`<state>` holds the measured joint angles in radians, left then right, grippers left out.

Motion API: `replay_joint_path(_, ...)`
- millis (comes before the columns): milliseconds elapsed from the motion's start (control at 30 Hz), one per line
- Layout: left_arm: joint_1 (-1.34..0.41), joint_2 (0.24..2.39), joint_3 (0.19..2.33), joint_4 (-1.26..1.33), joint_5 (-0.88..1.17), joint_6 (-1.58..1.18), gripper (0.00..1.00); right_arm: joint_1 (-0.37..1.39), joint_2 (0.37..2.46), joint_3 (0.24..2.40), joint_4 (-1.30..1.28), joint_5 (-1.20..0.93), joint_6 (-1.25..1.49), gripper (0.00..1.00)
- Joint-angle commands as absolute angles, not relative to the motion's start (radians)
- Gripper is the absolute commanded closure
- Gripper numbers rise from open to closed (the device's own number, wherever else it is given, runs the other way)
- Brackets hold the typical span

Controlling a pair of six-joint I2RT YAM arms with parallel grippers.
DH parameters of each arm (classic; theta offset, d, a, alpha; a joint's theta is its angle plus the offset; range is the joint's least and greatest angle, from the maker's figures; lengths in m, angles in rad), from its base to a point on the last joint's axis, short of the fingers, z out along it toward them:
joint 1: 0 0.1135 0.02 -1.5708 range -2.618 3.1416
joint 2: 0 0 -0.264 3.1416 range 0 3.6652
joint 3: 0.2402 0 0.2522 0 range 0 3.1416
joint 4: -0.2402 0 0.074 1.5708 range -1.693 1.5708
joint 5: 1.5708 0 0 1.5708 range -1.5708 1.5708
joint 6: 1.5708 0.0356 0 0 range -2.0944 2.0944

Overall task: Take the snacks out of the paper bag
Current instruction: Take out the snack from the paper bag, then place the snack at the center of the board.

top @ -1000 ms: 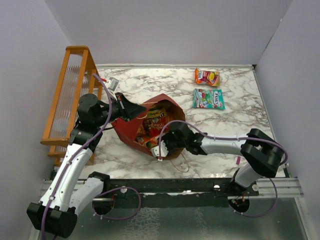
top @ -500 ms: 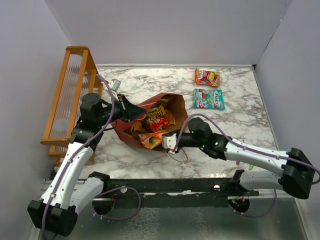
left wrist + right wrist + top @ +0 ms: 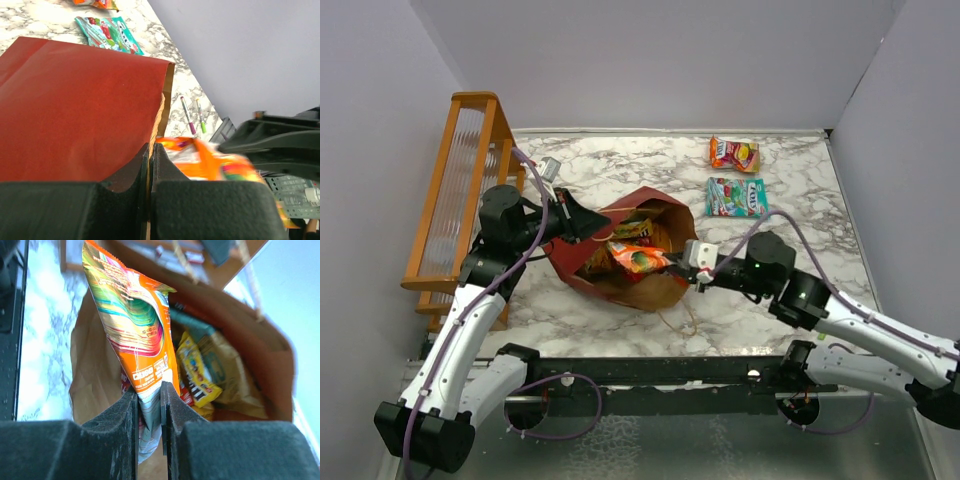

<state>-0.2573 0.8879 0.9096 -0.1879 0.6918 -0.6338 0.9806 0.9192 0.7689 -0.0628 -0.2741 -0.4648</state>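
The right pincer (image 3: 692, 262) is gripping an orange packet (image 3: 642, 260), which was deep inside and is now coming halfway out of the bag (image 3: 638, 292). The left pincer (image 3: 582, 222) is pinching the bag's cord handle.

No legible text; print on orange packet (image 3: 135, 335), teal packet (image 3: 737, 197) too blurred.

A dark red paper bag (image 3: 572, 262) stands upright on the marble counter (image 3: 800, 250), its mouth open and more packets showing in its brown interior. The left end effector (image 3: 600, 224) holds the bag's cord handle. The right end effector (image 3: 680, 263) grips one end of an orange snack packet (image 3: 638, 260), held over the bag's mouth. Well apart (toward the far right corner) lie a teal packet (image 3: 736, 197) and a red-and-yellow packet (image 3: 733, 153). An orange wooden rack (image 3: 460, 190) stands along the left.
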Motion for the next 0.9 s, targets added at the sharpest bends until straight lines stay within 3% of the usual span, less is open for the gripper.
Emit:
replay_joint_path(0,-0.258,0.877,0.944,-0.226,0.623,-0.618,1.00,0.985,0.790,0.880,-0.098,-0.254,-0.449,0.99)
replay_joint_path(167,-0.257,0.878,0.949,-0.259,0.560,-0.613,1.00,0.985,0.685,0.908,-0.135,-0.196,-0.484,0.99)
replay_joint_path(400,-0.257,0.895,0.967,-0.277,0.547,-0.608,1.00,0.984,0.668,0.917,-0.061,0.105,-0.446,0.99)
replay_joint_path(567,-0.257,0.901,0.977,-0.297,0.546,-0.598,1.00,0.984,0.719,0.821,0.205,0.491,-0.657,0.99)
replay_joint_path(700,-0.258,0.900,0.985,-0.311,0.546,-0.590,1.00,0.973,0.828,0.742,0.511,0.666,-0.888,0.99)
replay_joint_path(767,-0.258,0.903,0.989,-0.316,0.549,-0.584,1.00,0.919,0.885,0.729,0.620,0.689,-0.874,0.99)
replay_joint_path(867,-0.257,0.908,0.993,-0.317,0.556,-0.578,1.00,0.726,0.950,0.786,0.452,0.526,-0.555,0.99)
